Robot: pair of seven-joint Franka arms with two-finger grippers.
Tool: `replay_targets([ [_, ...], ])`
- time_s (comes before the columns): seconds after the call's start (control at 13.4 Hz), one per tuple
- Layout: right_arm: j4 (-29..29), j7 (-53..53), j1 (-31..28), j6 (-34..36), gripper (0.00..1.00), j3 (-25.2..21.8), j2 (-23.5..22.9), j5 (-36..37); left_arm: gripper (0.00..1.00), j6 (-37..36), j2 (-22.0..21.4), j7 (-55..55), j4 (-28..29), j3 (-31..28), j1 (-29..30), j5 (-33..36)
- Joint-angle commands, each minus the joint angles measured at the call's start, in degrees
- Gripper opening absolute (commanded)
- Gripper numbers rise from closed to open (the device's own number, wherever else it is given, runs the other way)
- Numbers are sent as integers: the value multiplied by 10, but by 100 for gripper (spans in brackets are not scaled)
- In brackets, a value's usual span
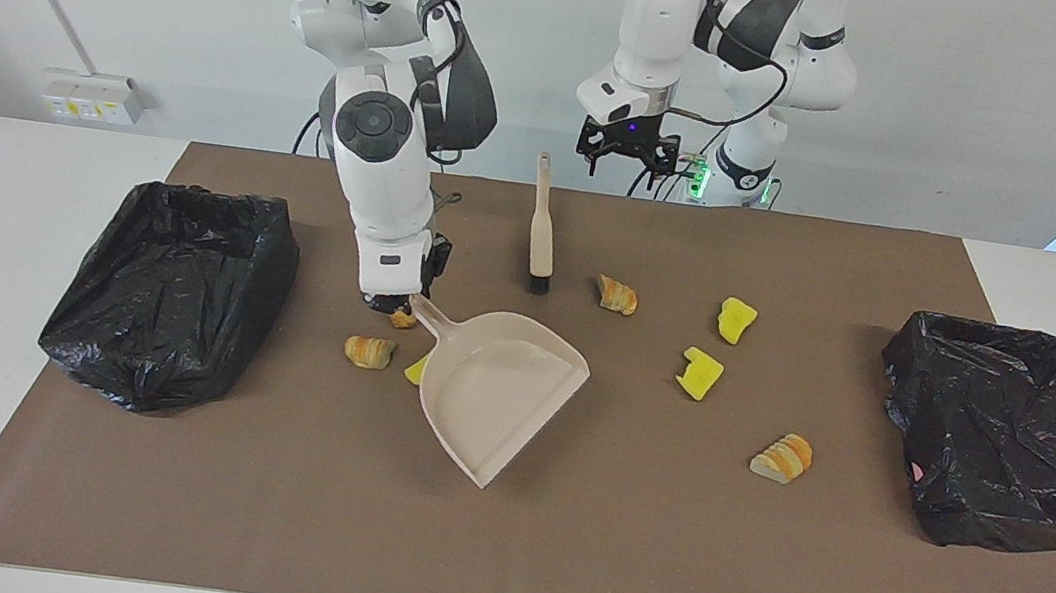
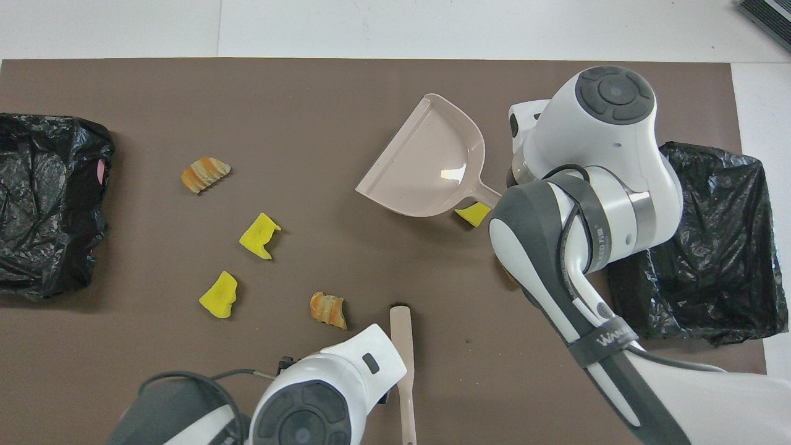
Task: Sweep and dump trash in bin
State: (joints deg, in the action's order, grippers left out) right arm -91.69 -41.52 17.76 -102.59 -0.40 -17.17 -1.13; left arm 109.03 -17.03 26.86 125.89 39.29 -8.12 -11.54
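The left gripper point(image 1: 628, 153) is hanging spread above the mat's near edge; the right gripper point(image 1: 389, 303) is pinching the dustpan point(image 1: 496, 393) handle — its fingertips hidden; trash point(image 1: 700, 373) is lying scattered around it.

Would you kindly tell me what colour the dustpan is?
The dustpan is pale beige, shown best in the facing view.
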Motion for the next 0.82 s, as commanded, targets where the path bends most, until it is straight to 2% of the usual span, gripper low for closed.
replay_targets([
  [0.0,-9,-83,-13,-2,0,6,6,30,100,87,40,90,34,60,-1,-6],
  [0.3,-12,-153,-15,-8,0,6,-1,36,100,161,135,156,44,112,-3,-6],
  [0.6,-22,-176,-12,-20,0,7,-5,47,100,180,140,180,71,126,-4,-6],
  [0.74,-23,-175,-7,-20,0,7,-5,47,100,181,169,193,68,126,-14,-6],
])
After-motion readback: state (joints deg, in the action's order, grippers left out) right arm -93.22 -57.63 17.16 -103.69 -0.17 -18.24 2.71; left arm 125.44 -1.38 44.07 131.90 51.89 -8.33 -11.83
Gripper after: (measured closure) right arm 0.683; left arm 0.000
